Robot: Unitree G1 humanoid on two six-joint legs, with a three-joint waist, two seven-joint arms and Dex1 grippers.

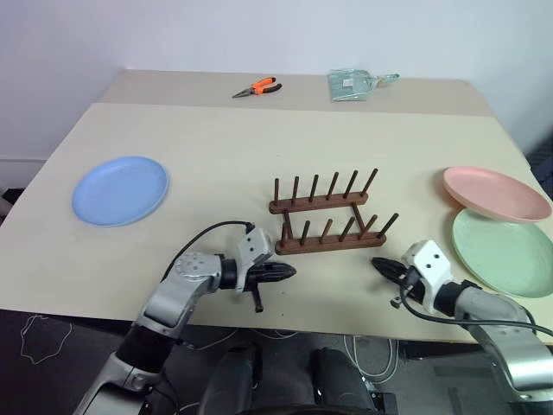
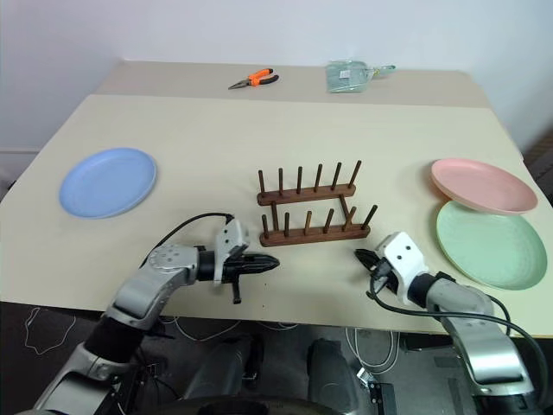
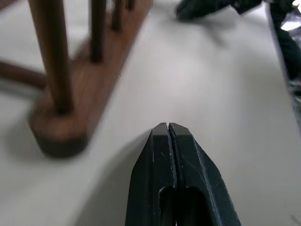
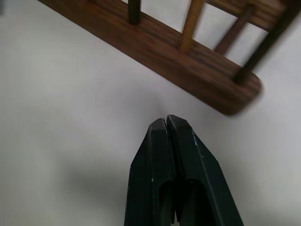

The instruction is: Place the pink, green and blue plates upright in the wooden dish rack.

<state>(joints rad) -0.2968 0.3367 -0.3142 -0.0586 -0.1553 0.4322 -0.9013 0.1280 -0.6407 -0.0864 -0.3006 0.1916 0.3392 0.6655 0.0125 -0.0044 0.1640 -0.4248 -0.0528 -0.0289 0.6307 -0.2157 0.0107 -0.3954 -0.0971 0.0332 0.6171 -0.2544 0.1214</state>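
Left gripper (image 1: 288, 271) and right gripper (image 1: 380, 264) pressed together, empty, flanking wooden dish rack (image 1: 328, 217). Blue plate (image 1: 119, 189) far left; pink plate (image 1: 495, 193) overlapping green plate (image 1: 505, 251), right. Risk: dragging green while lifting pink.

Table (image 1: 259, 164): broad bare stretches on most sides of the centre. Dish rack (image 1: 327, 216) at the middle, its upright pegs the one tall obstacle. Blue plate (image 1: 119, 190) at 9 o'clock of the rack, well apart, open surface between. Pink plate (image 1: 495, 192) and green plate (image 1: 504, 251) at 3 o'clock, the pink rim overlapping the green, closing off the right edge. Pliers (image 1: 257, 87) and a small packet (image 1: 351, 85) at 12 o'clock, far back. Left gripper (image 1: 287, 273) and right gripper (image 1: 380, 265), both closed, flank the rack's near rail at 7 and 5 o'clock; bare table lies between them.
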